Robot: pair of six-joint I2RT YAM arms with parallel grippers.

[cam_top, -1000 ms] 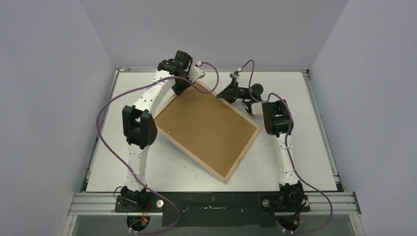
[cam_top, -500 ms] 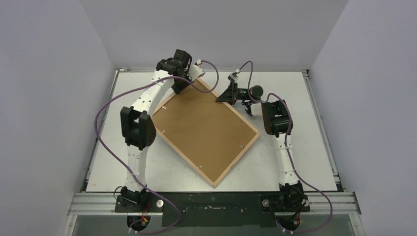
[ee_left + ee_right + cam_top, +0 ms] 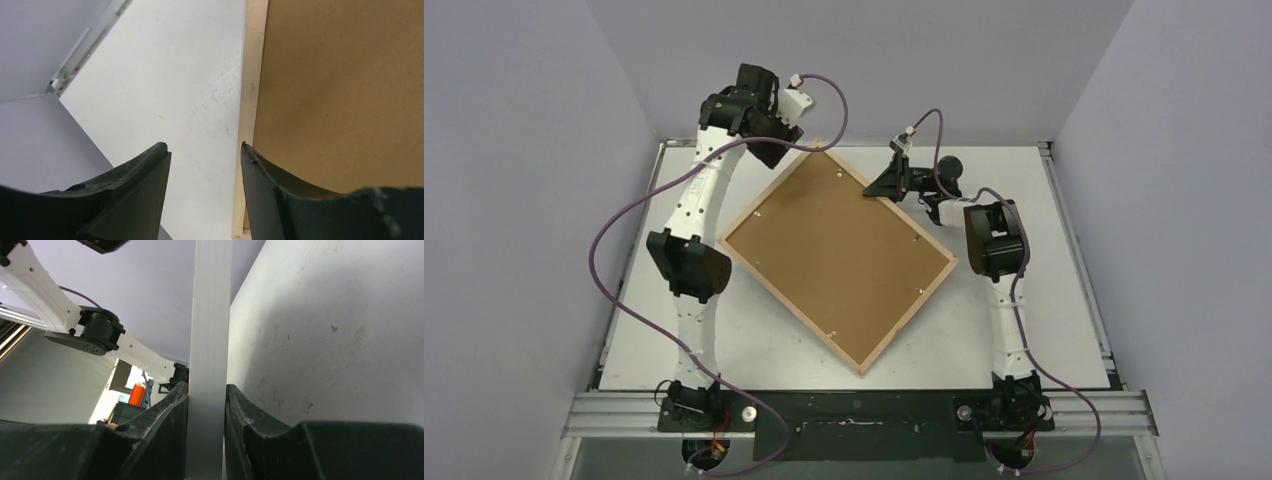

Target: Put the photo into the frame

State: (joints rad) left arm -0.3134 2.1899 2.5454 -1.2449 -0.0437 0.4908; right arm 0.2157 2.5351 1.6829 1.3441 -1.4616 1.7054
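Observation:
The frame (image 3: 902, 315), thin light wood, is held face down and diagonal, its far side raised off the table, with the brown fibreboard backing (image 3: 839, 255) filling it. My right gripper (image 3: 887, 187) is shut on its far right slat. In the right wrist view that pale slat (image 3: 210, 330) stands pinched between both pads of the gripper (image 3: 206, 390). My left gripper (image 3: 776, 150) hovers raised by the frame's far corner. In the left wrist view it (image 3: 202, 150) is open over bare table, nothing between its fingers, and the frame's slat (image 3: 252, 75) runs just beside the right finger. The photo is hidden in every view.
The white table (image 3: 1034, 320) ends in a metal rail at the near edge (image 3: 854, 410) and walls close it in on three sides. The left arm's elbow (image 3: 686, 262) overhangs the table just left of the frame's left corner.
The right gripper shut on the frame's far right slat. The left gripper let go of the far corner, opened and rose toward the back left. The frame slid and turned a little.

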